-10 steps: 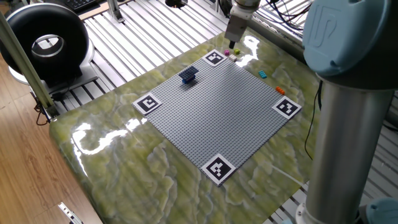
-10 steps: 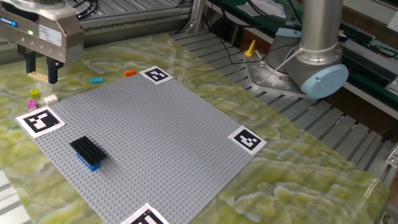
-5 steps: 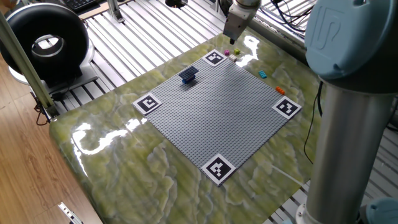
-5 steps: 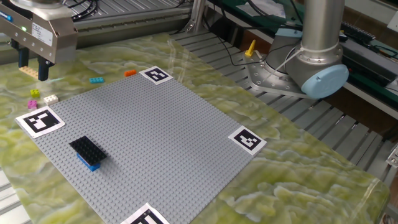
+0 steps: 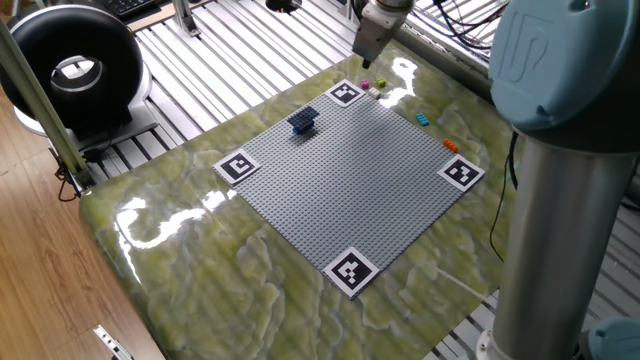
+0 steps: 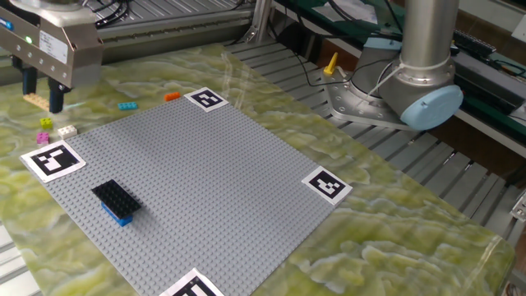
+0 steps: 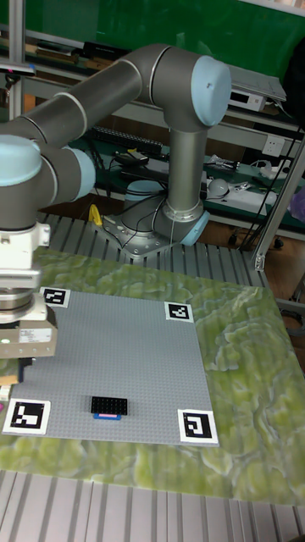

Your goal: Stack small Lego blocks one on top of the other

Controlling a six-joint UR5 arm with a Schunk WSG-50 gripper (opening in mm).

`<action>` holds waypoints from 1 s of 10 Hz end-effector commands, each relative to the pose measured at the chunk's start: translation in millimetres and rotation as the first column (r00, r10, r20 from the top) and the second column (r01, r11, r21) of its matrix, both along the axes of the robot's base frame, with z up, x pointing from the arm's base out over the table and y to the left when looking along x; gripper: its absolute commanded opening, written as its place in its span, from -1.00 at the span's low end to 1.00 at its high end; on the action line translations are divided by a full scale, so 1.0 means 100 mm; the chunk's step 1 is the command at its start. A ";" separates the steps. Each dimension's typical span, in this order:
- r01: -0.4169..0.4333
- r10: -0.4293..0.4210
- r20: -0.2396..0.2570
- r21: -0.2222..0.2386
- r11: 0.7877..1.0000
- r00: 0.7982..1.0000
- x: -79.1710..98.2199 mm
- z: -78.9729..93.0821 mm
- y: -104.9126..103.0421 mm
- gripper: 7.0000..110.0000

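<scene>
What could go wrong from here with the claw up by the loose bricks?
The claw seems to pinch a tan brick between its two fingers; it could twist or drop.
The magenta brick and white brick lie close below, easy to knock.
The dark stack is close by on the baseplate, so a short carry.

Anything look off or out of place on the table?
Nothing stands out. A black brick sits above a pink one and a blue one on the grey baseplate. Loose magenta, white, cyan and orange bricks lie on the tabletop beyond its edge, near the gripper.
</scene>
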State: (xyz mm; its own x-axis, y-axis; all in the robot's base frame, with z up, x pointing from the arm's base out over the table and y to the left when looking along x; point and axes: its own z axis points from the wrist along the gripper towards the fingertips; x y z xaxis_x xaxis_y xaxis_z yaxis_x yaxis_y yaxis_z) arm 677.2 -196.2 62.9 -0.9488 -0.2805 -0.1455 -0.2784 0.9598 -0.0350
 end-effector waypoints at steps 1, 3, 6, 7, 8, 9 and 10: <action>0.055 -0.051 -0.089 0.041 0.998 0.995 -0.08 0.04 0.52 -1.00; 0.078 -0.075 -0.105 0.022 0.997 0.992 -0.03 0.12 0.76 -1.00; 0.110 -0.105 -0.105 0.035 0.993 0.989 0.02 0.16 0.95 -1.00; 0.082 -0.078 -0.107 0.032 0.996 0.991 0.01 0.16 0.94 -1.00; 0.026 -0.024 -0.086 0.023 0.999 0.996 0.06 0.16 0.92 -1.00; -0.032 0.034 -0.063 0.018 0.999 0.997 0.11 0.16 0.92 -1.00; -0.072 0.073 -0.062 0.019 0.997 0.995 0.11 0.16 0.93 -1.00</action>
